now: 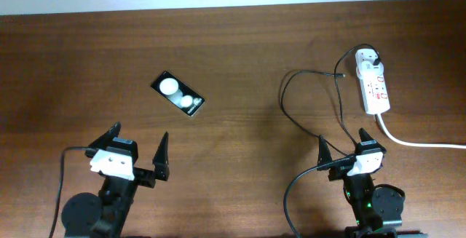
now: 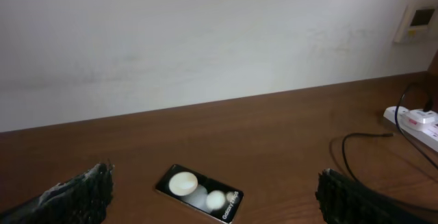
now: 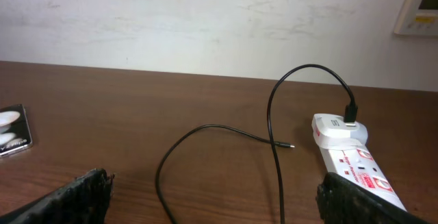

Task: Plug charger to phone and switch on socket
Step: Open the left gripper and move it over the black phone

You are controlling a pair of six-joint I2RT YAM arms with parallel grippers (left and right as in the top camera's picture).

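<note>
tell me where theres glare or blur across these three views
Overhead: evenly lit and sharp, and the white patches on the phone are part of its design, not glare. Left wrist: the same patches look soft, and the left tool's fingers are blurred at the bottom corners. Right wrist: the charger cable is crisp, the right tool's fingers out of focus.

Table (image 1: 240, 41) of dark reddish-brown wood with fine grain, backed on the far side by a plain off-white wall (image 2: 205, 39) carrying a cream panel (image 3: 419, 8) at far right. Phone (image 1: 178, 94), left of centre, glossy black with two white round patches and small white lettering; socket (image 1: 376, 91), far right, white with small red marks, its thick cord (image 1: 415, 143) white; charger (image 3: 269, 111) a thin black cable with a white adapter head (image 3: 340, 128). Left gripper (image 1: 140, 132) and right gripper (image 1: 341, 136), near side, each with black fingers and a white housing; a green light (image 1: 368, 207) shows on the right arm's black base
</note>
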